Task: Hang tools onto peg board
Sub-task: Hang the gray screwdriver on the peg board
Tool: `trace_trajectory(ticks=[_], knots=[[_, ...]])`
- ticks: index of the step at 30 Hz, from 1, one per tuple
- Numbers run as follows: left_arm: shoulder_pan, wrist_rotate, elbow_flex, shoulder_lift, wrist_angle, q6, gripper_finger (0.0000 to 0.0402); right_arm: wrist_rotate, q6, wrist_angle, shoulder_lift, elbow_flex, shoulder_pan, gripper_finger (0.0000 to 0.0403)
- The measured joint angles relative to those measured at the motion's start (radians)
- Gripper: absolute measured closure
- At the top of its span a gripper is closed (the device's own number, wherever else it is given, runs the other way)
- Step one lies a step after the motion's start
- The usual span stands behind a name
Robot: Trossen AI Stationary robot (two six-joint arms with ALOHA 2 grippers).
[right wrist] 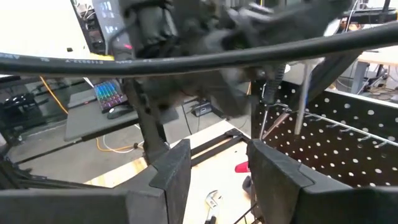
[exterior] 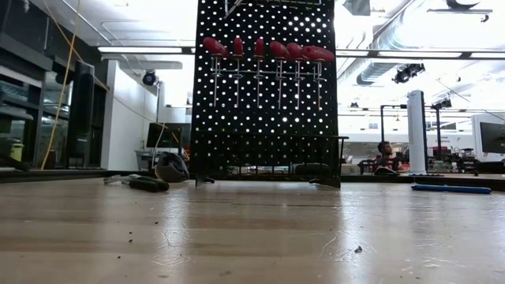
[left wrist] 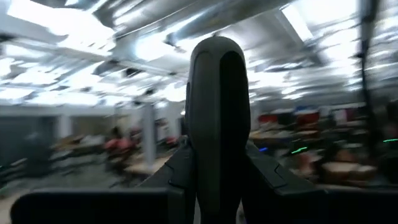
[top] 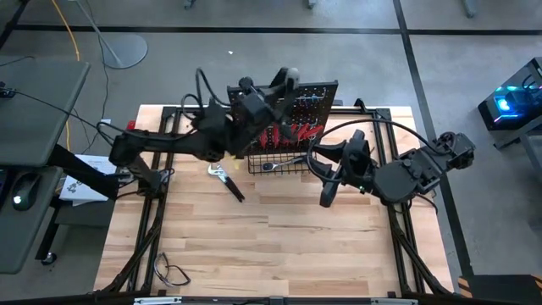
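The peg board (exterior: 264, 102) stands at the table's far side, with a row of red-handled screwdrivers (exterior: 268, 51) hanging by their handles from its hooks. A wire basket (top: 279, 161) sits at its base. My left gripper (top: 273, 91) is raised at the board's top edge, shut on a black-handled tool (left wrist: 217, 106). My right gripper (right wrist: 219, 165) hovers open right of the board with nothing between its fingers. Black-handled pliers (top: 225, 180) lie flat on the table in front of the board's left end. My left gripper pinches the black handle's lower part (left wrist: 217, 177) between its two fingers (left wrist: 177, 171). The handle runs along the fingers and sticks out past their tips, ending in a rounded end (left wrist: 217, 50). The tool is lifted clear of the table, at the board's top edge.
A silver ratchet (top: 284, 163) lies at the basket's front. A blue-handled tool (exterior: 446, 188) rests on the table to the right. A black cable loop (top: 169, 273) lies near the front left corner. Bare wood spreads across the near half of the table.
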Motion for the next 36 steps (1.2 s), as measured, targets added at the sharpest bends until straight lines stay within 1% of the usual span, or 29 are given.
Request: trace_trajectory(ticks=[3, 5, 10, 18, 25, 31, 34, 36], knots=[[0.027, -0.094, -0.005, 0.008, 0.0, -0.006, 0.0332, 0.026, 0.0, 0.0, 0.0, 0.0, 0.017, 0.0252], [0.037, -0.14, -0.005, 0.008, 0.001, -0.006, 0.0332, 0.049, -0.002, 0.0, 0.0, 0.0, 0.031, 0.0252], [0.059, -0.179, -0.005, 0.003, 0.007, -0.007, 0.0332, 0.092, -0.011, 0.0, 0.0, 0.0, 0.056, 0.0252], [0.093, -0.248, -0.005, 0.003, -0.072, -0.061, 0.0332, 0.12, -0.026, 0.0, 0.0, 0.0, 0.067, 0.0252], [0.121, -0.241, -0.005, 0.015, -0.108, -0.116, 0.0332, 0.13, -0.026, 0.0, 0.0, 0.0, 0.067, 0.0252], [0.125, -0.238, -0.005, 0.017, -0.129, -0.14, 0.0287, 0.133, -0.026, 0.005, 0.0, 0.0, 0.067, 0.0252], [0.124, -0.238, -0.005, 0.017, -0.128, -0.147, 0.0283, 0.133, -0.026, 0.018, 0.0, 0.0, 0.067, 0.0252], [0.124, -0.238, -0.005, 0.017, -0.128, -0.169, 0.0288, 0.133, -0.026, 0.022, 0.0, 0.0, 0.067, 0.0252]])
